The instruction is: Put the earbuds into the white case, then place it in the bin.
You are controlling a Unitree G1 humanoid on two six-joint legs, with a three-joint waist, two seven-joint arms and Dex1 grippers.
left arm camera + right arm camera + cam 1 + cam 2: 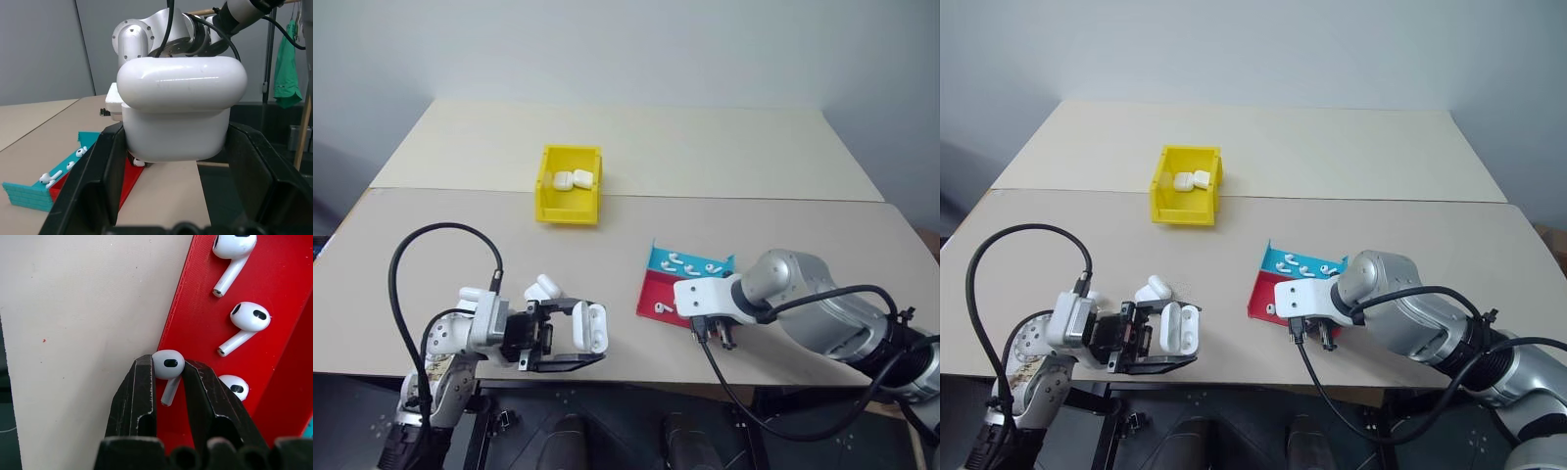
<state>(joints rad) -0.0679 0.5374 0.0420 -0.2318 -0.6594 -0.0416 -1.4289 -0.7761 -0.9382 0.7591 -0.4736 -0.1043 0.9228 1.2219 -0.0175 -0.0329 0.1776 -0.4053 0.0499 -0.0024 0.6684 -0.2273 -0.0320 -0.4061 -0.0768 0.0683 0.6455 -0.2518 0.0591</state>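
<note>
Gloss marks the white case (181, 110): a rounded, pebble-like shell with its lid open, clamped between the left gripper's (570, 336) black fingers (83, 191) and held level over the near edge of the tabletop (636, 137). A second case (544, 287) lies on the tabletop just behind those fingers.

The right gripper (169, 382) points down at the red part of the tray (205, 308), and its fingers (142, 396) have closed on one earbud (168, 366) at the tray's edge, the bud's head between the tips and its short stem running back between them. Three more earbuds lie on the red surface just beyond the tips (one of them half hidden by a finger).

The head views add what the wrist views lack: the yellow bin (545, 189), well beyond both grippers, with two or three white cases (572, 180) inside, and the tray's blue half (658, 259) carrying further earbuds (690, 263). The left wrist view shows the right arm beyond the case.
</note>
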